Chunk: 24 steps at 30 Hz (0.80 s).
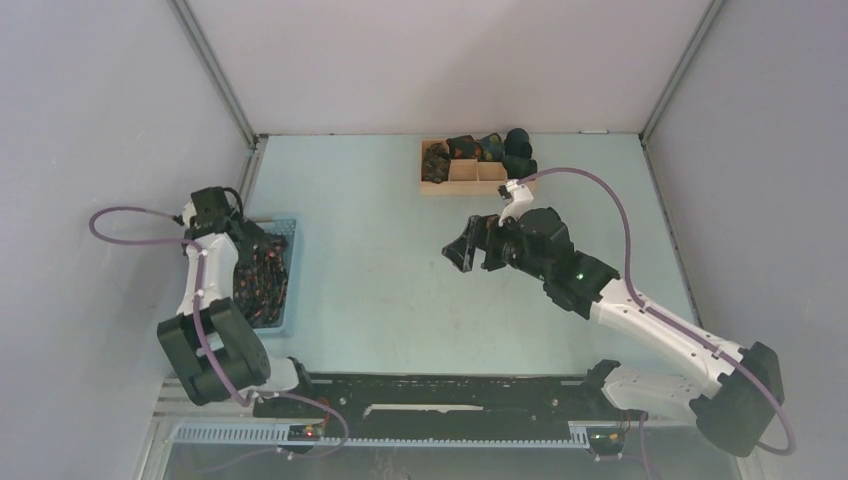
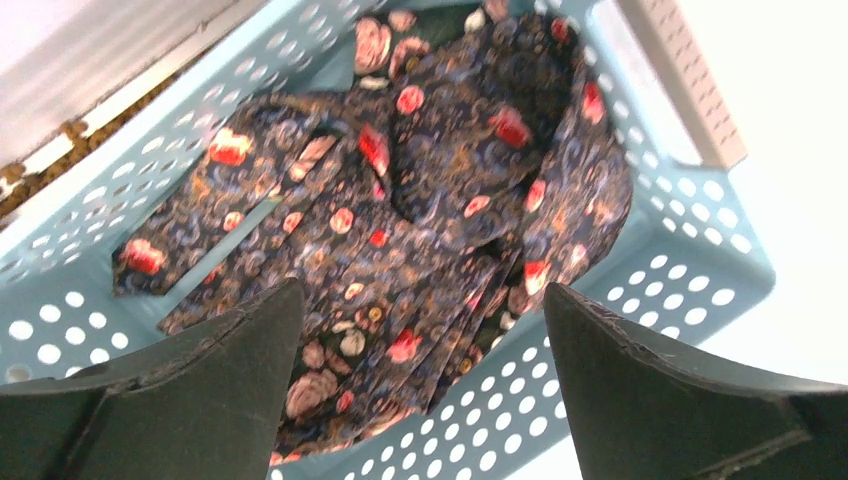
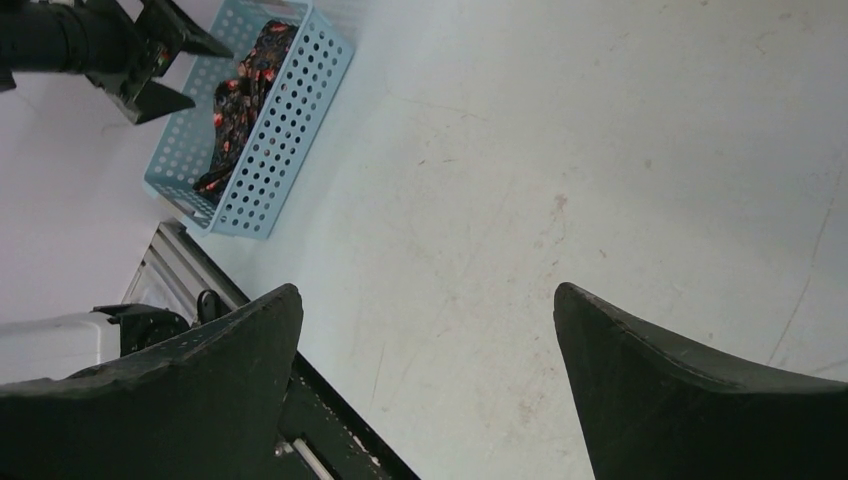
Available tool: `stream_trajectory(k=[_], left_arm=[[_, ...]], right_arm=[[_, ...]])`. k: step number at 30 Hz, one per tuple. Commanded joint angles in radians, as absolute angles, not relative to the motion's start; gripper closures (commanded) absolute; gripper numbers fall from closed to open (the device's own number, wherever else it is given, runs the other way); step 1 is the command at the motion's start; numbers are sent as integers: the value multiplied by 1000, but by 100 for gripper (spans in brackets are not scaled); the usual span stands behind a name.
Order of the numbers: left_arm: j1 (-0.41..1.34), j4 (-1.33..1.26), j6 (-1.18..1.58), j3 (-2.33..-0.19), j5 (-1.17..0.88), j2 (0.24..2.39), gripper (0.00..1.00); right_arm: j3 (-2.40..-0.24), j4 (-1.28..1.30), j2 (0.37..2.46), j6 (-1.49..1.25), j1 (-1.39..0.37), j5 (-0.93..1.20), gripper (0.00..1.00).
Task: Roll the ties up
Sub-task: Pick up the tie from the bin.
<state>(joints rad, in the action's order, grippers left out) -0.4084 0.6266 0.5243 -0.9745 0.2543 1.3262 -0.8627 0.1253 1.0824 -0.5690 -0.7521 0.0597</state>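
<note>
The ties (image 2: 430, 220) lay heaped in the blue basket (image 2: 660, 280) at the left edge of the table (image 3: 620, 150). The left gripper (image 2: 422, 290) hung just above them, its jaws wide apart and holding nothing. The right gripper (image 3: 427, 290) hovered over the table's middle, its jaws likewise apart and empty, near the wooden tray (image 1: 465, 188).
</note>
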Motion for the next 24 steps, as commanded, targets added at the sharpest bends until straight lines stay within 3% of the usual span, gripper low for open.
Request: stream_trajectory(k=[1, 14, 22, 24], left_arm=[[-435, 580, 540, -1064, 233, 1437, 4], [-541, 487, 622, -1086, 137, 1610, 7], [-558, 445, 611, -1131, 76, 1678, 30], [-560, 445, 615, -1132, 69, 1685, 41]], right_arm=[[-869, 72, 1104, -585, -743, 112, 2], [-898, 57, 1184, -614, -748, 181, 3], [-905, 53, 1206, -623, -749, 204, 4], [-907, 55, 1207, -622, -750, 205, 4]])
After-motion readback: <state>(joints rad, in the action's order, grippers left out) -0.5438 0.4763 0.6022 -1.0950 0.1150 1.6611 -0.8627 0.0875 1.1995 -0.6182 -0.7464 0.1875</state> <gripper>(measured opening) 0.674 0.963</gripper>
